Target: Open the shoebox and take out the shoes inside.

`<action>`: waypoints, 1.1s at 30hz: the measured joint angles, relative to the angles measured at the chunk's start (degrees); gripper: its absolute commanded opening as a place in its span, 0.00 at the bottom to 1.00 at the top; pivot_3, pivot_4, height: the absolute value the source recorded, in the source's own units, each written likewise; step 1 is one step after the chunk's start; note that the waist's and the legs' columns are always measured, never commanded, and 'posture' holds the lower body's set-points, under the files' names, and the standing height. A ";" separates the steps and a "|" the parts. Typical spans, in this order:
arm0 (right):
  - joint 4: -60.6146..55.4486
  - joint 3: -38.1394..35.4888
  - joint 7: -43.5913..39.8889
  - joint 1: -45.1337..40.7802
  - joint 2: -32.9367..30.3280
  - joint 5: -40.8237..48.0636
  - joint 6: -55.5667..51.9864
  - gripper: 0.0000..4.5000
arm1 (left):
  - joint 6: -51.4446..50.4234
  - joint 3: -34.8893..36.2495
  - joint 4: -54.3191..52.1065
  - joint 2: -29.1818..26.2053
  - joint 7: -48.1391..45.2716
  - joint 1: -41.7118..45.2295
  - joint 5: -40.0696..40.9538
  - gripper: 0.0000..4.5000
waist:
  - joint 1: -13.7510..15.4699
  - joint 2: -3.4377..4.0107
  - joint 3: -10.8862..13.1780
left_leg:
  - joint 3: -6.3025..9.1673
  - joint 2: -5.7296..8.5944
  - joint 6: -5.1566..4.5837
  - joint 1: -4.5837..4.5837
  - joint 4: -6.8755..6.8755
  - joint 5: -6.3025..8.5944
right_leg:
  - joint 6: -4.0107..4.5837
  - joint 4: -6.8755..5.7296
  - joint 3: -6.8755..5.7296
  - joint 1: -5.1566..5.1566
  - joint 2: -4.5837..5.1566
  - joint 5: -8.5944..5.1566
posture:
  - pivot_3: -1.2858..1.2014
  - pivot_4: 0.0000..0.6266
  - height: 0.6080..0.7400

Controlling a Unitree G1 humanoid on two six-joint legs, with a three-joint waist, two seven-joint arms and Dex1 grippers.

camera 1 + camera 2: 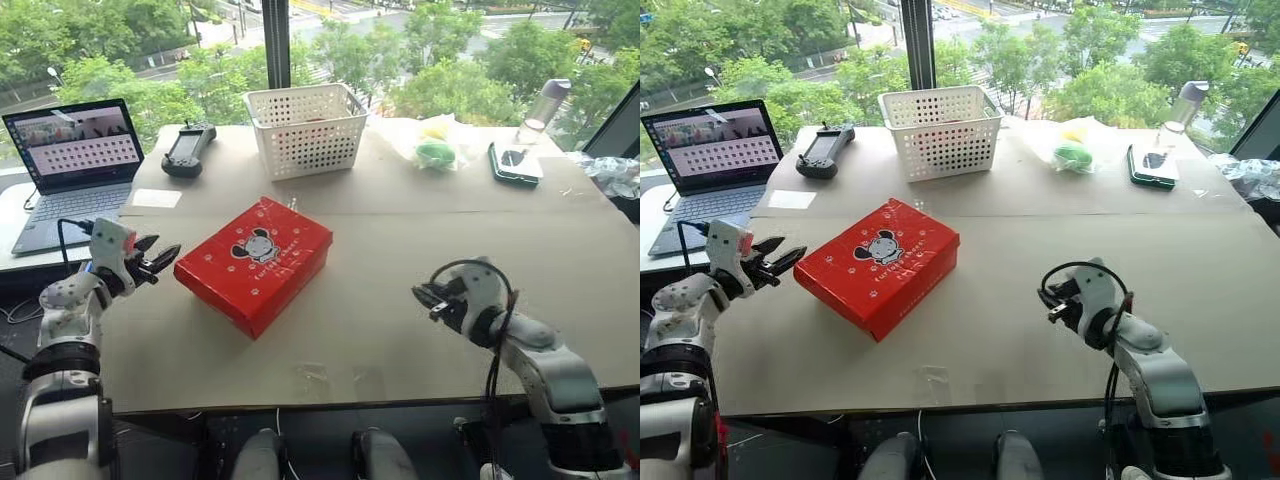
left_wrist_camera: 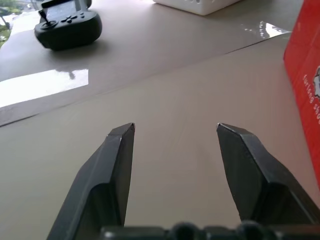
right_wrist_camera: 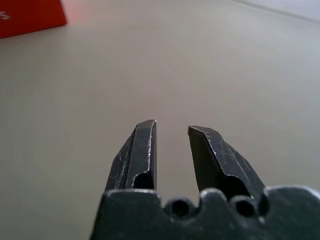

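The red shoebox (image 1: pixel 255 262) lies shut on the table, left of centre, its lid with the grey mouse logo facing up. The shoes are hidden. My left gripper (image 1: pixel 163 256) hovers just left of the box's left corner, pointing past it, open with nothing between its fingers; in the left wrist view the gripper (image 2: pixel 175 127) has the shoebox's red side (image 2: pixel 305 85) close by, apart from it. My right gripper (image 1: pixel 422 294) hangs low over the bare table to the right of the box, well apart from it. Its fingers (image 3: pixel 142 150) stand a narrow gap apart, holding nothing.
A white perforated basket (image 1: pixel 305 128) stands behind the box. A black controller (image 1: pixel 188 150) and a laptop (image 1: pixel 75 165) sit at the back left. A bagged green item (image 1: pixel 435 150), a dark phone (image 1: pixel 515 163) and a bottle (image 1: pixel 545 108) are at the back right.
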State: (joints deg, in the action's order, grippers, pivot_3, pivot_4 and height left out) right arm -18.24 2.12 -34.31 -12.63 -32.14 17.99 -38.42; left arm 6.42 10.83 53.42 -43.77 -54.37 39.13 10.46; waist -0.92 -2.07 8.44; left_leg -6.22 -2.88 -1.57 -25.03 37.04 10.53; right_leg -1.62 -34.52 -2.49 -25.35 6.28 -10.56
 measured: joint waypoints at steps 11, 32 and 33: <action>12.51 19.91 -10.12 -20.00 6.97 -5.37 0.63 0.00 | 8.24 -17.01 17.69 -1.86 -14.53 17.38 -17.81 0.01 | 0.33 -0.09 0.05 | -0.10 0.02 -0.16 -0.97 0.76 -0.08 | 0.04 -0.84 -0.12 -0.87 -0.04 0.10 | 0.52 0.24 0.95; 16.49 10.25 -4.32 -15.78 3.30 -11.00 0.48 0.00 | 14.73 -17.59 8.73 16.27 -22.20 16.24 -15.69 0.01 | 0.88 -0.10 0.05 | 0.00 -0.01 -0.17 -1.10 1.51 -0.08 | -0.02 -1.42 -0.09 -0.87 -0.03 0.13 | 0.52 0.24 0.95; 16.49 9.52 -4.45 -15.12 2.19 -10.97 0.43 0.00 | 14.91 -16.88 7.51 17.69 -20.61 15.68 -14.86 0.01 | 1.02 -0.10 0.06 | 0.03 0.01 -0.18 -1.11 1.54 -0.08 | -0.01 -1.44 -0.10 -0.86 -0.03 0.13 | 0.52 0.24 0.95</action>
State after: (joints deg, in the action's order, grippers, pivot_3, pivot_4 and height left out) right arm -1.75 11.64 -38.76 -27.75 -29.95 7.01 -37.99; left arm 21.33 -6.05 60.93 -26.08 -74.98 54.81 -4.40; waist 0.10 -2.17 8.49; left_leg -6.19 -2.88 -1.75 -26.14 38.58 10.45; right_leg -1.63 -35.96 -2.59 -26.21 6.26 -10.43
